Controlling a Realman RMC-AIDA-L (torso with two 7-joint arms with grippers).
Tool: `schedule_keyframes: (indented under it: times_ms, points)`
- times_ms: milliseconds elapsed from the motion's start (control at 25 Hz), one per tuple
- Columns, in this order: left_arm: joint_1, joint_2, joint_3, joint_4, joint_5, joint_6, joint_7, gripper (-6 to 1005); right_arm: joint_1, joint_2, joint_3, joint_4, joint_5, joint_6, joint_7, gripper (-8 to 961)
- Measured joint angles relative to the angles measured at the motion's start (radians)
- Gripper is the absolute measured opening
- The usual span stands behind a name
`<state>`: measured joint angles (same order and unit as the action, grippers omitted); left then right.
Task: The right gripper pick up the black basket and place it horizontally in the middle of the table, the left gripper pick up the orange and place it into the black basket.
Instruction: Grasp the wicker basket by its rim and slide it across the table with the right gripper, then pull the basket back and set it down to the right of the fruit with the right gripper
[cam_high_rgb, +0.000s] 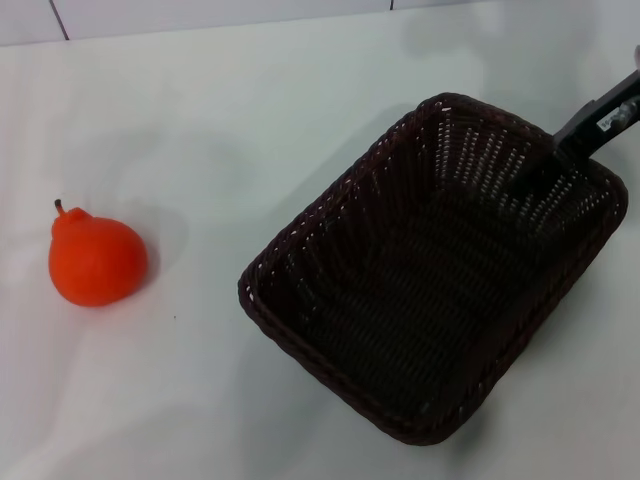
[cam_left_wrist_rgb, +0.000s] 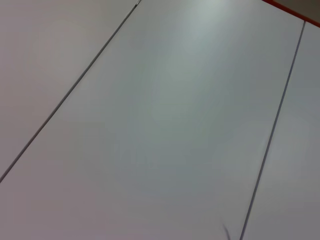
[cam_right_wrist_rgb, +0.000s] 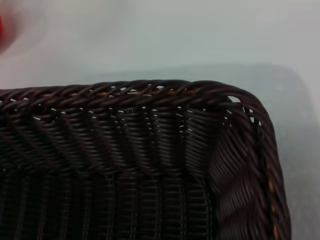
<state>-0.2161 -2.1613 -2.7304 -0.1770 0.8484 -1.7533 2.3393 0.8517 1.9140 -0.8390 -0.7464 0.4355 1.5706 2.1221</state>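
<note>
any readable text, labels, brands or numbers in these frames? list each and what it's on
No text can be read in any view.
Small white label on the right gripper, at the far right rim of the black basket: it has dark marks, but they are too small to read.
The basket, the orange and the table: no print or markings visible.
Left wrist view: only plain white panels with thin seams, no writing.

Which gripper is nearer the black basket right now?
Right. The right gripper reaches over the far right rim of the black basket. The left gripper is out of the head view; its wrist camera shows only plain white panels, no basket.
</note>
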Motion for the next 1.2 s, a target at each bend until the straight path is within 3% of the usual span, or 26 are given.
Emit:
schedule_keyframes:
  times_ms: [200, 480, 600, 840, 1000, 1200]
  points:
    - [-0.006, 0.0, 0.001, -0.001, 0.001, 0.019, 0.0, 899, -0.007, 0.0, 0.006, 0.004, 0.003, 0.003, -0.001, 421]
    - [-0.008, 0.0, 0.002, -0.001, 0.002, 0.026, 0.0, 897, -0.011, -0.004, 0.017, 0.007, 0.005, 0.025, 0.007, 303]
    - [-0.008, 0.0, 0.002, -0.001, 0.001, 0.028, 0.0, 897, -0.012, -0.007, 0.074, 0.0, 0.005, 0.062, 0.005, 252]
    - [-0.008, 0.0, 0.002, -0.002, 0.001, 0.033, 0.0, 896, -0.018, -0.029, 0.254, -0.005, 0.009, 0.138, 0.0, 146]
    - [-0.014, 0.001, 0.001, -0.003, 0.001, 0.039, 0.001, 895, -0.048, -0.049, 0.356, -0.001, 0.065, 0.16, 0.014, 138]
    - [-0.026, 0.003, 0.003, -0.006, 0.001, 0.061, 0.002, 894, -0.103, -0.075, 0.411, 0.043, 0.213, 0.162, 0.072, 141]
